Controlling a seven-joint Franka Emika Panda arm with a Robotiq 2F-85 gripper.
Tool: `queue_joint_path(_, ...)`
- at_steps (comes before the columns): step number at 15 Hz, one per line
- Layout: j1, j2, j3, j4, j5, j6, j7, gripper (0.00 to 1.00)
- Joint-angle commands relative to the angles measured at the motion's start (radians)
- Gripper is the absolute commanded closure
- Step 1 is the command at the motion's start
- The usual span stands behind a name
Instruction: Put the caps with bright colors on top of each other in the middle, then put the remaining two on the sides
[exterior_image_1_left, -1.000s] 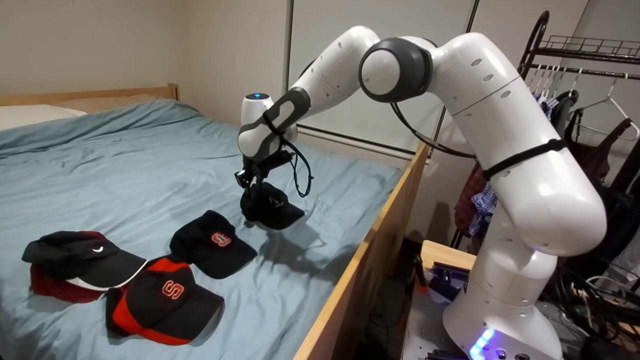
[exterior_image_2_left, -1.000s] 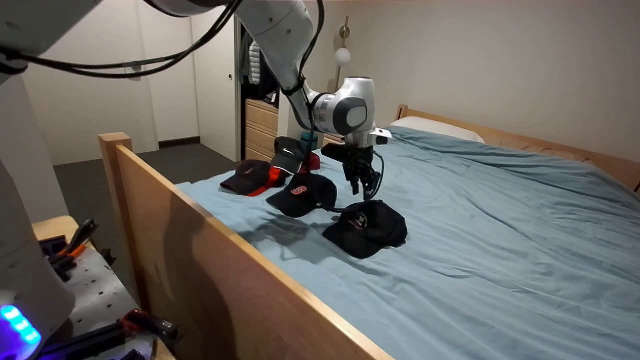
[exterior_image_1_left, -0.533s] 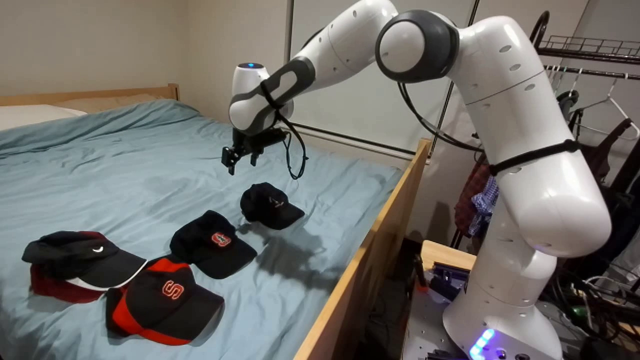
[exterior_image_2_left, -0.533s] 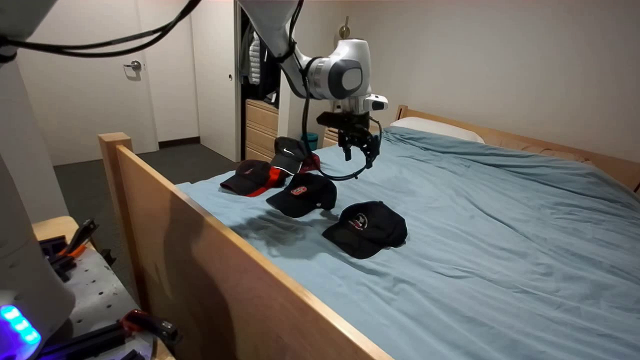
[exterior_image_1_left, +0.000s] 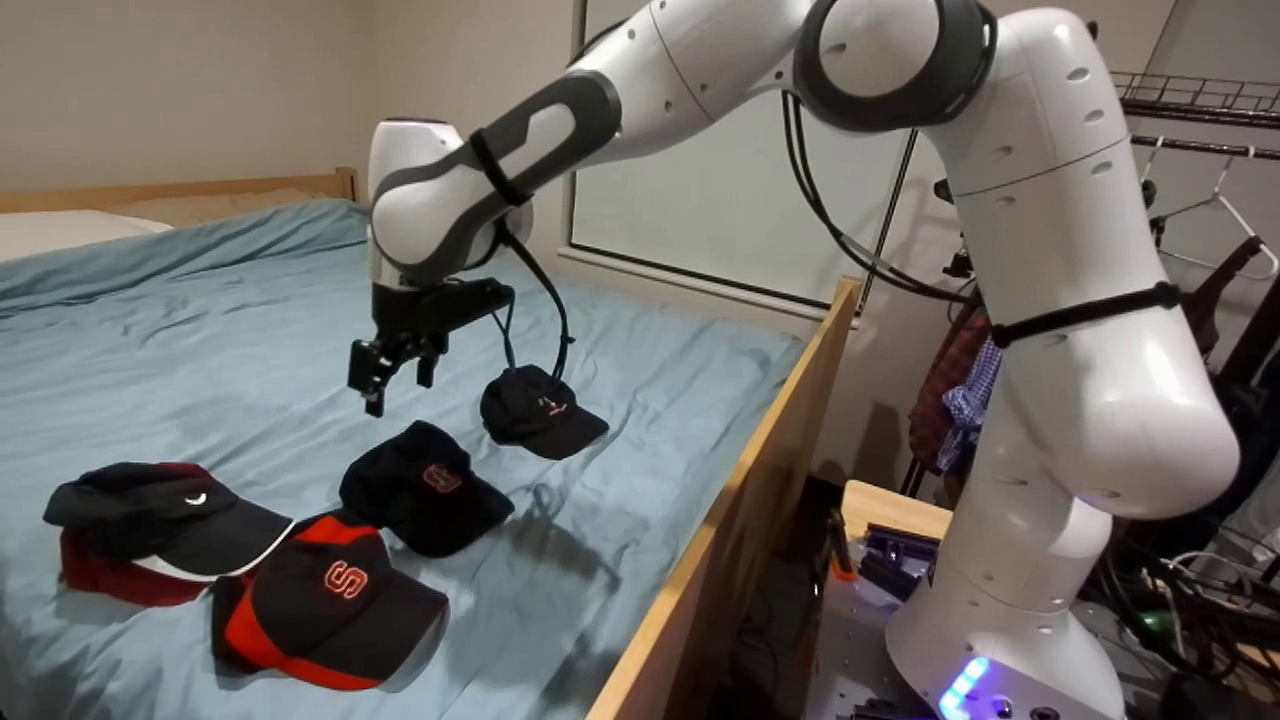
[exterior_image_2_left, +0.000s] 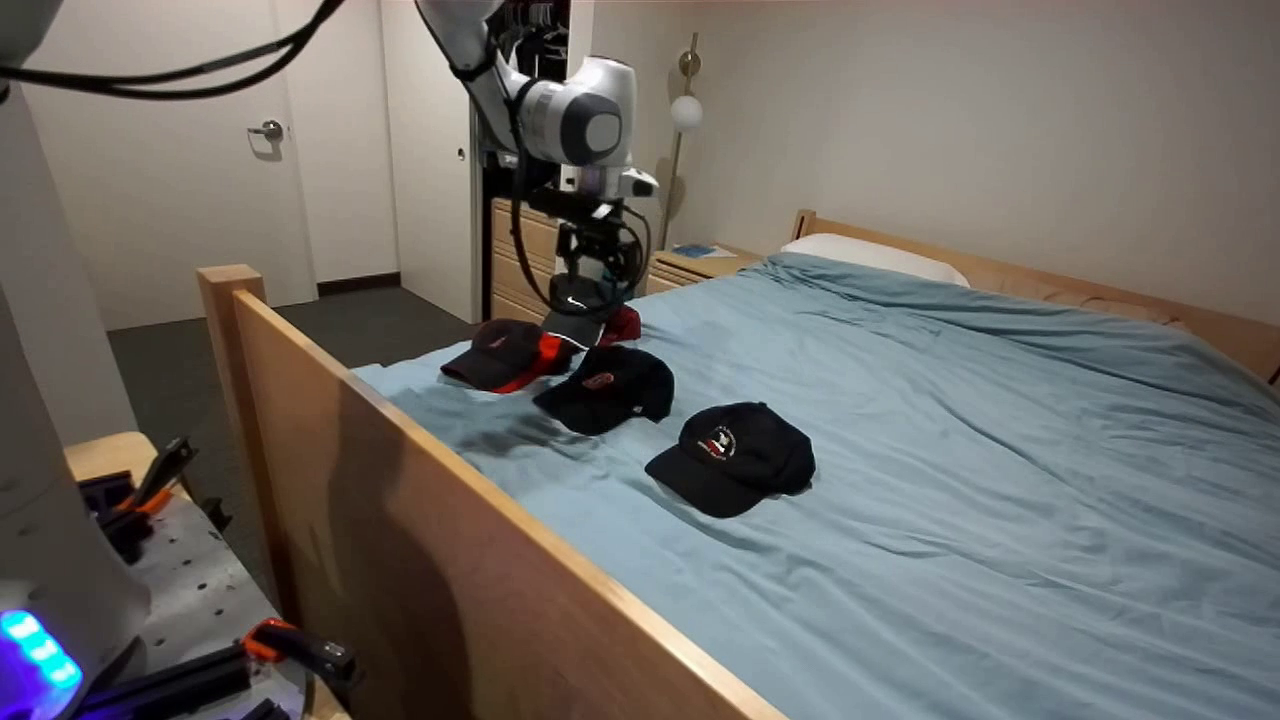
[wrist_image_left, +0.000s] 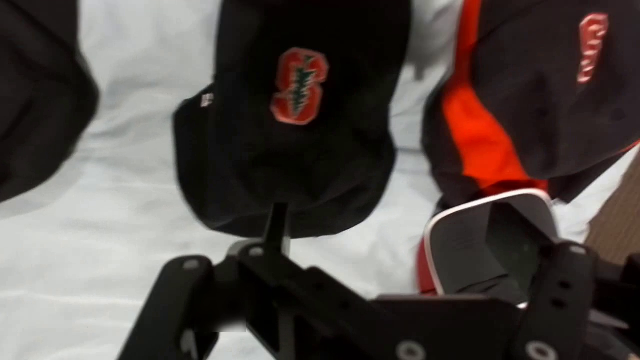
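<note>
Jaws are spread wide, nothing gripped, above and near black Stanford cap (exterior_image_1_left: 425, 495)! Stacking seems in hand, undone: red-and-black S cap (exterior_image_1_left: 310, 605) is seen beside Nike cap (exterior_image_1_left: 150, 515), near a foot corner of the bed (exterior_image_1_left: 250, 380); next, it should be lifted on top.

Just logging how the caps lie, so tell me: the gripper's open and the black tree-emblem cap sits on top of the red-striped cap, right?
Not on top: the wrist view shows the black tree-emblem cap beside the red-striped cap, with bedding visible between them. The gripper is open, as you said.
</note>
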Motion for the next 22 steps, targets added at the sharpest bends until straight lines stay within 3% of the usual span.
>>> queue_joint_path(1,0.02,0.035,0.074,0.024,0.074,-0.063,-0.127,0.0)
queue_joint_path(2,0.049,0.017,0.027,0.003,0.04,-0.022,-0.044,0.0)
queue_joint_path(7,0.049,0.031,0.049,0.008,0.054,-0.034,-0.089,0.0)
queue_joint_path(14,0.119,0.104,0.057,0.008,0.056,0.013,-0.042,0.0)
queue_joint_path(19,0.17,0.174,0.037,0.015,-0.014,0.109,-0.077,0.0)
queue_joint_path(22,0.163,0.217,0.052,0.021,-0.008,0.149,-0.095,0.0)
